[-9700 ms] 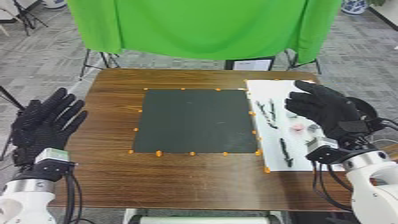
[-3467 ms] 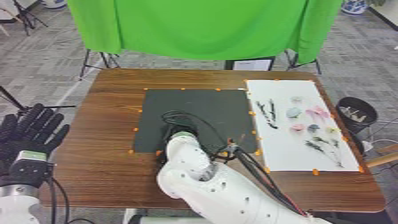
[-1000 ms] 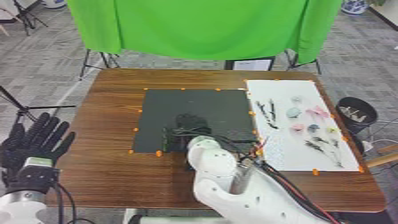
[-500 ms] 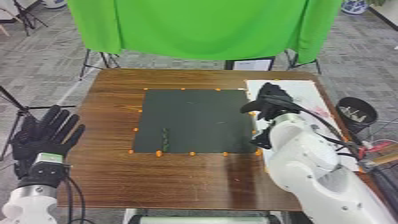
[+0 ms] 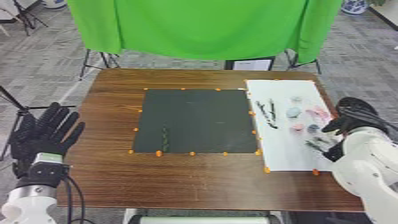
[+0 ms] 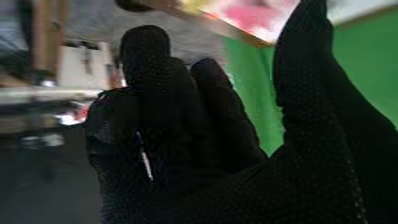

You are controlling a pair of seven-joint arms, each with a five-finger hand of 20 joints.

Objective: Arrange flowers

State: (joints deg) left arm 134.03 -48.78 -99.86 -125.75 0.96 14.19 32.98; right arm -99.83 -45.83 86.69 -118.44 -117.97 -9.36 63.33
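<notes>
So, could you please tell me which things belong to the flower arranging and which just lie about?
For the job: thin dark-green stem, square dark mat, long white sheet, pale pink flower, dark twigs.
Just around: hanging green cloth, blue-and-white pot.

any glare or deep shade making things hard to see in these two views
head view: the green stem barely stands out on the dark mat, the white sheet is bright; right wrist view: the right hand is mostly very dark, with a thin bright streak
</notes>
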